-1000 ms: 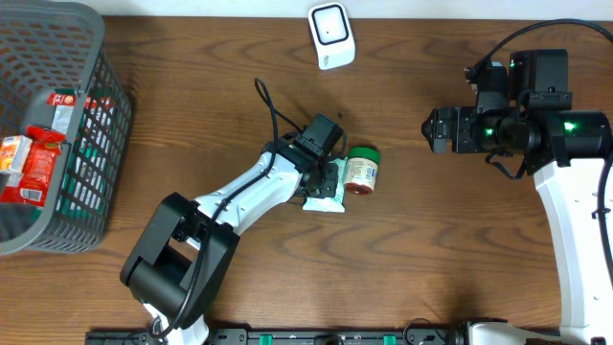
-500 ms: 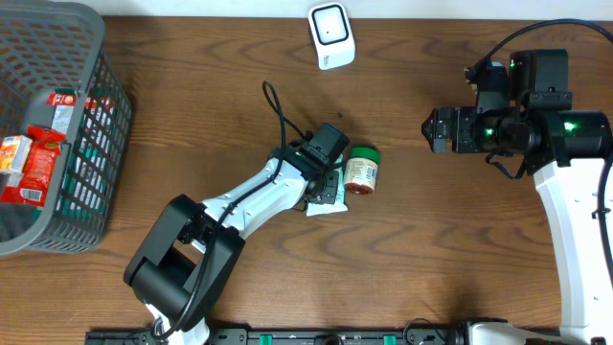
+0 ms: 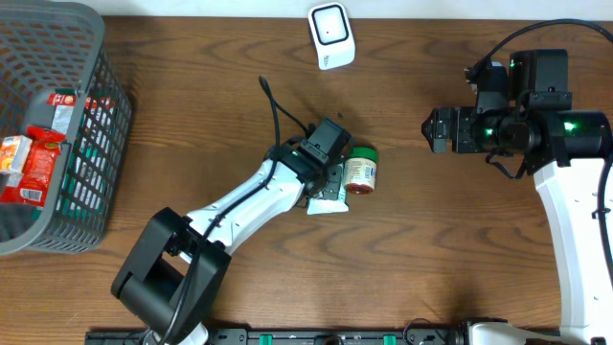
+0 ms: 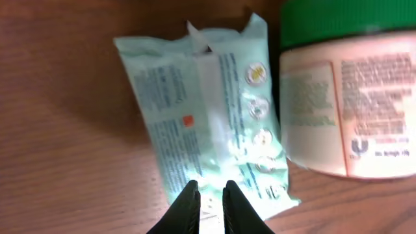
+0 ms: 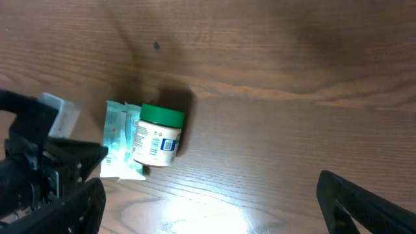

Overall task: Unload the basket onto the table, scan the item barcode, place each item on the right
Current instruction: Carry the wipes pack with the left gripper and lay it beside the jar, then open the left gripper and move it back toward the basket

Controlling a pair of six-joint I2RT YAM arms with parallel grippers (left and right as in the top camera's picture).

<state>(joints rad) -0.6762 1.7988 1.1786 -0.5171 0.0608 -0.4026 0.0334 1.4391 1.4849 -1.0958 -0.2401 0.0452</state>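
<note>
Centre of the table: we see the pale green plastic packet lying flat on the brown wooden table, printed side up, with a pale seam strip running along its length. Its long edge rests against the round cream-labelled jar with a green screw lid, which lies on its side just right of it in the overhead view.

The left gripper reaches over the packet from the near side. Its two black fingers are drawn almost together, with only a thin slit between them, and their tips lie over the packet's near end, in line with the seam. We cannot tell whether any of the film is pinched between them.

At the far edge of the table, well apart from the packet, stands the white rounded barcode scanner.

To the right, the right gripper hangs above bare wood with its jaws spread wide and nothing between them. Its camera looks down on both the packet and the jar.

At the left edge sits the grey plastic basket, holding red snack packs.
</note>
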